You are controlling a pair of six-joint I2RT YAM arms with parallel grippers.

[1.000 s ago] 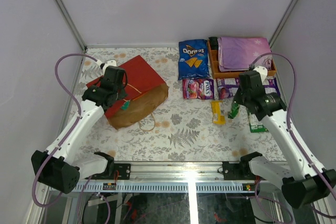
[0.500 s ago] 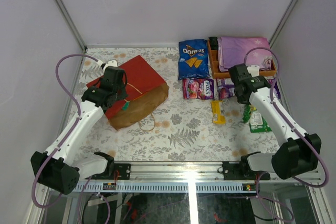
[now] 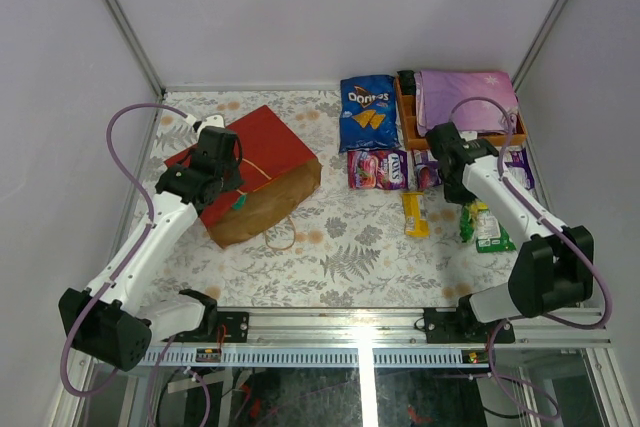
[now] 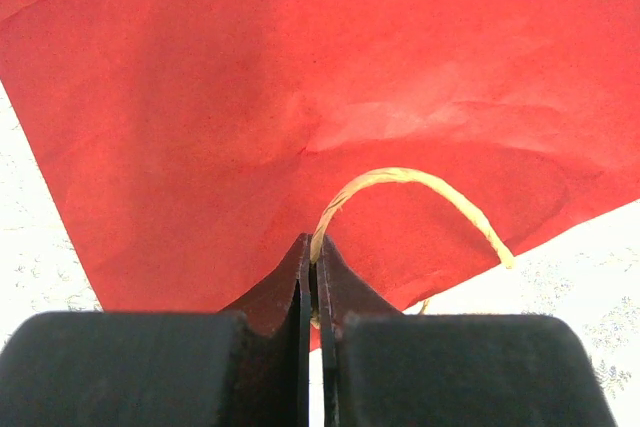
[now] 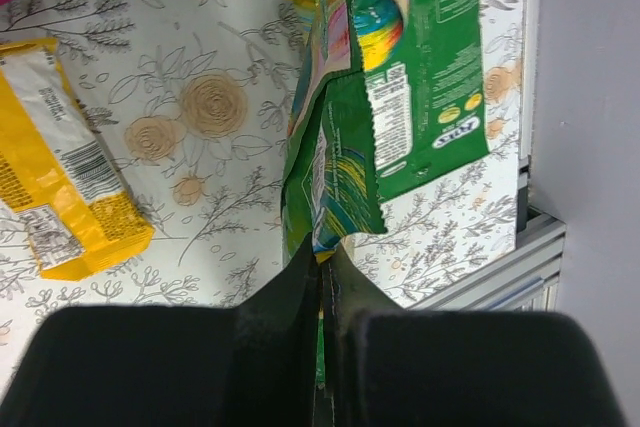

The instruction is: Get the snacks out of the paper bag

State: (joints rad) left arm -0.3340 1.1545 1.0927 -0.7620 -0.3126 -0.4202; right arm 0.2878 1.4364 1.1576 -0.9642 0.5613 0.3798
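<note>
The red paper bag [image 3: 262,162] [image 4: 300,97] lies on its side at the left, its brown mouth facing the middle. My left gripper [image 3: 236,197] [image 4: 315,252] is shut on its tan loop handle [image 4: 400,179]. My right gripper [image 3: 465,205] [image 5: 325,252] is shut on the edge of a green packet [image 3: 468,223] [image 5: 335,177], which hangs over the cloth beside a second green packet [image 3: 492,232] [image 5: 430,77] lying flat. Other snacks lie out: a blue Doritos bag [image 3: 368,112], a pink pack [image 3: 377,169] and a yellow pack [image 3: 414,213] [image 5: 60,197].
An orange wooden tray [image 3: 405,117] with a folded purple cloth [image 3: 465,99] stands at the back right. A purple pack [image 3: 430,169] lies partly under my right arm. The table's right metal edge [image 5: 500,287] runs close to the green packets.
My right arm has turned its wrist and brought the green packet lower, next to the flat green one. The left arm and the bag have not moved.
</note>
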